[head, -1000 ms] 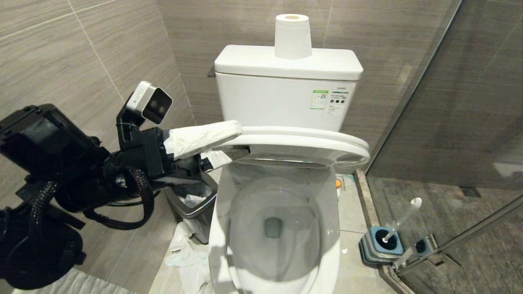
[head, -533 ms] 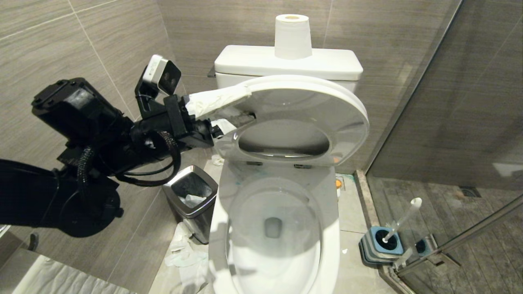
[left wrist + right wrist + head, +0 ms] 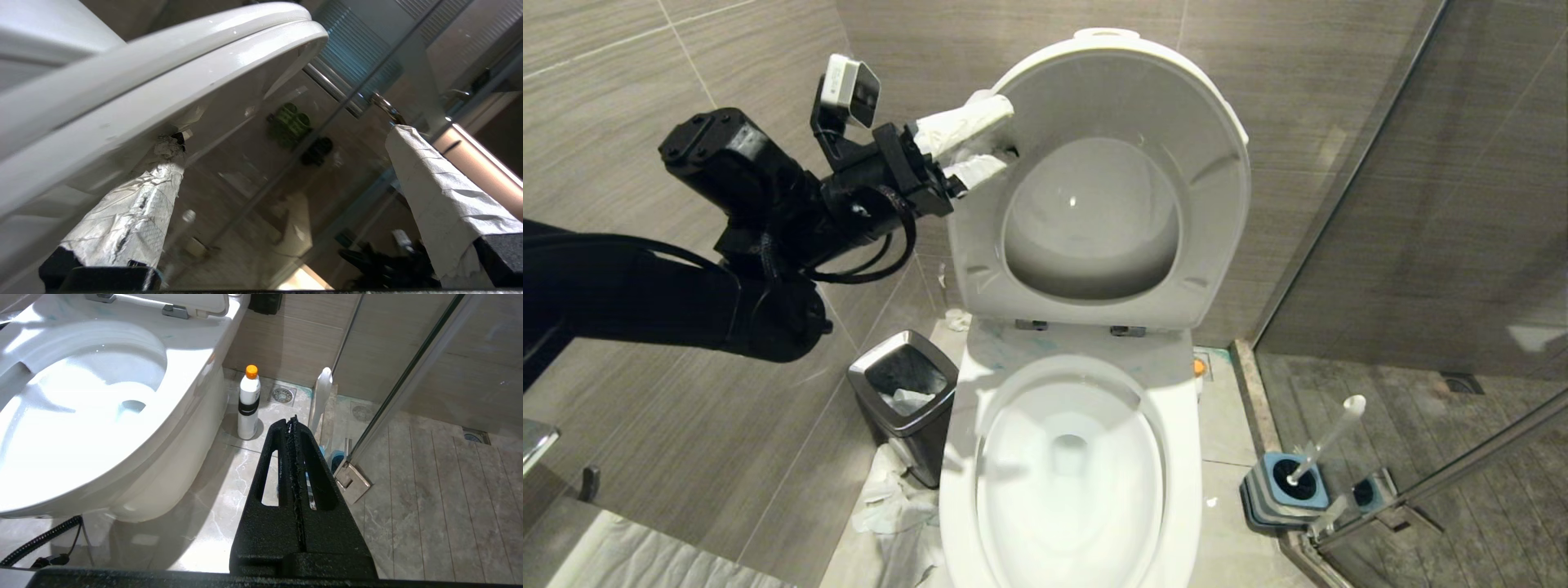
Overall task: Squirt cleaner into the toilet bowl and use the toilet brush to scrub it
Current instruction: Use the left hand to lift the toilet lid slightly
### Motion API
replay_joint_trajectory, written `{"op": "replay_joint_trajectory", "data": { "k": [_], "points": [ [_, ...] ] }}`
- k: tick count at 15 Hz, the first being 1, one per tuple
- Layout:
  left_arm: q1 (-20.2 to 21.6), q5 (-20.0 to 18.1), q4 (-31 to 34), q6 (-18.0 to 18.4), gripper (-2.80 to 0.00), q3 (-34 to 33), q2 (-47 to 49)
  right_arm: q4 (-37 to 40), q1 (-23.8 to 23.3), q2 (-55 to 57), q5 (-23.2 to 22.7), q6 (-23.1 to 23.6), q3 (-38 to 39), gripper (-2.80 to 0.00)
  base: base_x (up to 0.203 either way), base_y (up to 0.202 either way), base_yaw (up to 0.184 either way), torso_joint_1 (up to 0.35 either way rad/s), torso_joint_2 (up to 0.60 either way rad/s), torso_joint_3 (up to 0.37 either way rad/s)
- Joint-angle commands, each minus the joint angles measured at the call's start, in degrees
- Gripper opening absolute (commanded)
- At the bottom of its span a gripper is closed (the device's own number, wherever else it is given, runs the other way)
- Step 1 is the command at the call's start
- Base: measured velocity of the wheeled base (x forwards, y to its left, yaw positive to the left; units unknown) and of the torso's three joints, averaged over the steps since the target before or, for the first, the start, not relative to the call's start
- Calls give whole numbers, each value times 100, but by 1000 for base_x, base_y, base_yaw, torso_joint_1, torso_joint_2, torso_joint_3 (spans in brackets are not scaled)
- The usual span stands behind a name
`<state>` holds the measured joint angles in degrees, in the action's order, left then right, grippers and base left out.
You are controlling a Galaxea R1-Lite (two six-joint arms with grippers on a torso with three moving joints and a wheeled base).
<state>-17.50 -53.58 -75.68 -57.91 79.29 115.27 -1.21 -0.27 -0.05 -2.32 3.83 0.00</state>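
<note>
The toilet bowl point(image 3: 1180, 457) lies uncovered, with water in its bottom; its white seat and lid point(image 3: 1123, 90) stand raised against the back wall. My left gripper point(image 3: 1006, 135) is open at the lid's upper left edge, and one of its paper-wrapped fingers point(image 3: 135, 204) touches the seat's rim point(image 3: 122, 122). The cleaner point(image 3: 249, 402), a white bottle with an orange cap, stands on the floor beside the bowl. The toilet brush point(image 3: 1327, 437) leans in its blue-grey holder point(image 3: 1286, 488) by the glass. My right gripper point(image 3: 292, 420) is shut and empty, low beside the bowl.
A steel-rimmed black waste bin point(image 3: 905, 396) stands left of the toilet, with crumpled paper point(image 3: 890, 506) on the floor before it. A glass shower partition point(image 3: 1421, 245) with a metal hinge point(image 3: 352, 482) closes the right side. Tiled walls stand close behind and to the left.
My left gripper has risen and swung the seat and lid from about half raised to nearly upright. The tank and the paper roll are now hidden behind the lid.
</note>
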Motion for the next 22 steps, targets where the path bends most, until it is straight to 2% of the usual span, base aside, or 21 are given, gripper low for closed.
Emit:
{"op": "replay_joint_trajectory", "data": {
  "k": [1,4,8,12,22],
  "points": [
    [274,22,99,-40,0,765,557,-2,-5,-4,-5,4,70,-280,0,0,0,0,0,0],
    [519,181,488,-38,0,1549,977,-2,0,-4,-5,4,70,-280,0,0,0,0,0,0],
    [558,286,540,-2,0,1645,1287,-2,0,-4,-5,4,70,-280,0,0,0,0,0,0],
    [329,292,528,49,0,1718,1535,-2,0,-4,-5,4,70,-280,0,0,0,0,0,0],
    [259,617,1046,855,0,2691,2430,-2,0,-4,-5,4,70,-280,0,0,0,0,0,0]
  ]
}}
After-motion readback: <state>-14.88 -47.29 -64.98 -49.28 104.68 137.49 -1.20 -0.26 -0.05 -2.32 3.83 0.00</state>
